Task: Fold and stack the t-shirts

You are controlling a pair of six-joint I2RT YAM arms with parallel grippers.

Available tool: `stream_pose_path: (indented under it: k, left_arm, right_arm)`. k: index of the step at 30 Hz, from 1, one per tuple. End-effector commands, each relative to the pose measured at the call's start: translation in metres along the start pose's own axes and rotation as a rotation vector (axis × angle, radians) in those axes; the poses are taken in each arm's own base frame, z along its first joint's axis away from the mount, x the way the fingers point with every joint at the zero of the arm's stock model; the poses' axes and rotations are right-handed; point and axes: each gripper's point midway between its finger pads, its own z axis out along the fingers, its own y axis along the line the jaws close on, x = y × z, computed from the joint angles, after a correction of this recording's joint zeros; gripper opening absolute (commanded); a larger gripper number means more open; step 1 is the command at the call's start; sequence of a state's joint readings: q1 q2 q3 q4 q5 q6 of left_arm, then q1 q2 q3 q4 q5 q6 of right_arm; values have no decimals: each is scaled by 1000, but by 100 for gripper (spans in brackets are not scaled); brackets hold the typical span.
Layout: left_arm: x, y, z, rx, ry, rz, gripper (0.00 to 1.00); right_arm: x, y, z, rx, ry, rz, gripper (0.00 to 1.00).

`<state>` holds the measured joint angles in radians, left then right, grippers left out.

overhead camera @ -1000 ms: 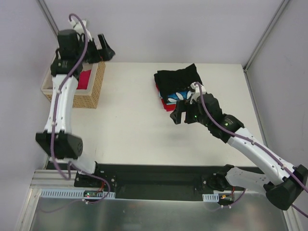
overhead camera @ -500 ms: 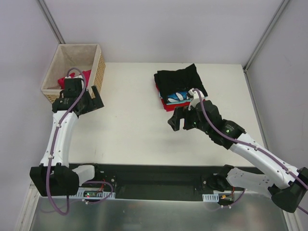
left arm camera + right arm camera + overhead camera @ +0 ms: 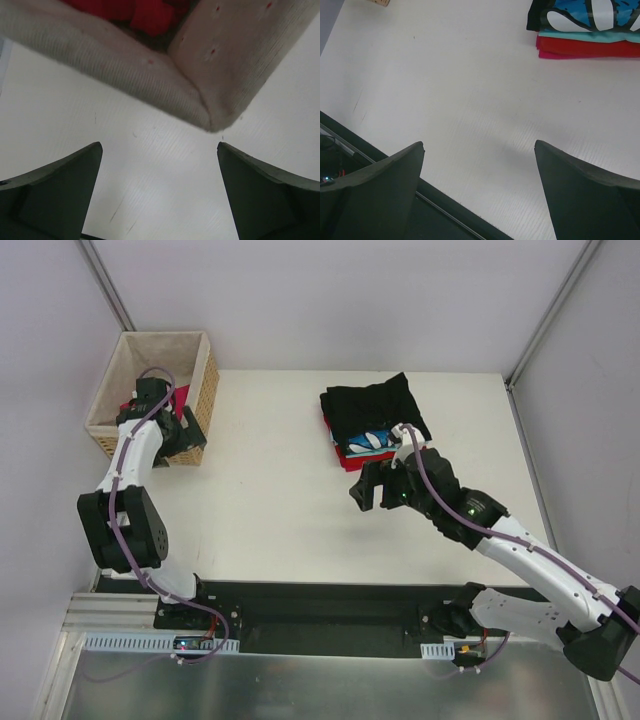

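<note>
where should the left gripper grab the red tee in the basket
Probably pinch a raised fold of the red tee, coming straight down: the basket walls close off every side, and the cloth lies bunched below the rim. The left gripper, open, hangs at the basket's corner.
</note>
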<state>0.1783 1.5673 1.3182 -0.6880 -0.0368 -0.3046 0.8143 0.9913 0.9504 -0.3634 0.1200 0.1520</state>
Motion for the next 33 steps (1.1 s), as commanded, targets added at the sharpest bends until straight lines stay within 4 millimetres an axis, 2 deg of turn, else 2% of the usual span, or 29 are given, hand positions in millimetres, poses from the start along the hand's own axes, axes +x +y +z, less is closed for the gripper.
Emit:
stream_pose_path:
  k: [1, 5, 12, 18, 22, 25, 26, 28, 29, 30, 31, 32, 33]
  left_arm:
    - [-43, -2, 1, -26, -92, -4, 99]
    - [-57, 7, 13, -55, -92, -28, 99]
    - [-75, 28, 44, -139, -78, -68, 99]
    - [-106, 33, 45, -156, -129, -71, 99]
    - [-117, 43, 46, -158, -139, -92, 99]
    - [-117, 45, 50, -150, -131, -105, 99]
    - [-115, 38, 48, -114, -125, -107, 99]
    - [-102, 31, 48, -74, -99, -133, 99]
    - [-101, 20, 36, -33, -113, -130, 99]
    - [-86, 18, 36, -28, -87, -140, 99]
    - [-82, 13, 32, -12, -94, -138, 99]
    - [-81, 2, 14, 18, -130, -126, 99]
    - [-66, -3, 13, 39, -107, -127, 99]
  right_arm:
    - [-2, -2, 3, 9, -20, -9, 97]
    - [2, -7, 6, 35, -15, -17, 96]
    - [9, -11, 11, 49, 5, -22, 97]
    - [11, -14, 13, 65, 13, -28, 96]
    - [13, -14, 16, 63, 21, -23, 97]
    - [14, -13, 16, 59, 24, -22, 96]
    - [15, -13, 16, 59, 26, -22, 96]
    - [16, -12, 18, 58, 31, -22, 97]
    - [15, -12, 19, 53, 32, -19, 97]
    - [14, -10, 20, 52, 32, -21, 96]
    - [16, -12, 27, 66, 49, -27, 96]
    - [14, -13, 32, 81, 47, -32, 96]
    - [13, -15, 40, 96, 61, -55, 96]
